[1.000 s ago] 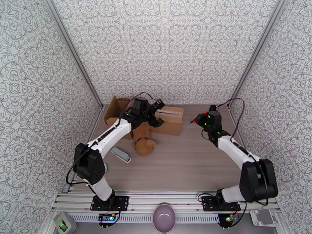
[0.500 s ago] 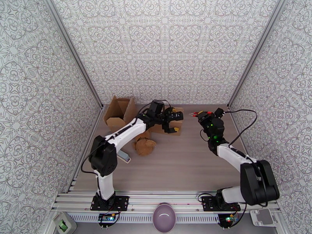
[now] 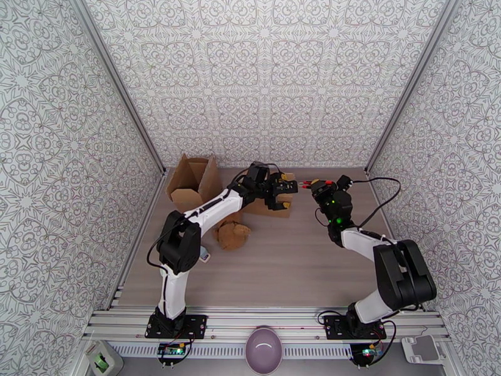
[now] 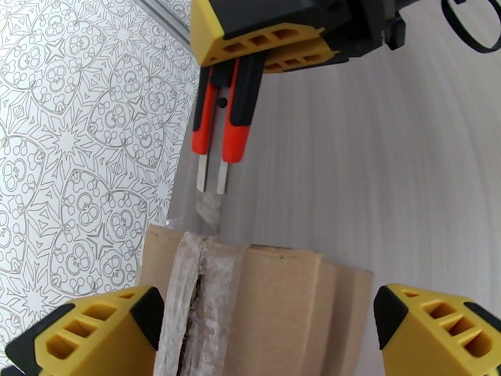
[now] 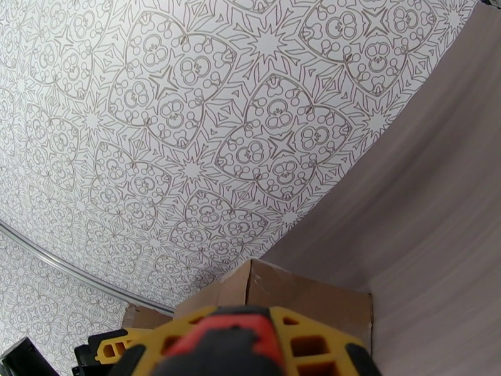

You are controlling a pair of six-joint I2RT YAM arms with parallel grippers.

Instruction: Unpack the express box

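The express box [image 3: 270, 210] is brown cardboard with clear tape along its seam, lying at the back of the table. My left gripper [image 3: 283, 192] is open, its yellow fingers [image 4: 94, 327] on either side of the box's [image 4: 269, 302] right end. A thin strip of table shows beside one finger. My right gripper [image 3: 307, 183] points at that end. A loose end of clear tape is just below it. I cannot tell whether its fingers pinch the tape or hold anything else. In the right wrist view the box [image 5: 307, 296] lies just beyond my right gripper [image 5: 244, 336].
An opened cardboard box [image 3: 191, 177] stands at the back left corner. A brown teddy bear [image 3: 233, 235] lies in front of the express box, with a grey-white oblong object [image 3: 201, 252] to its left. A purple bowl [image 3: 263, 351] sits by the arm bases. Patterned walls enclose the table.
My left gripper has travelled right along the box, from its left part to its right end. My right gripper has barely moved.
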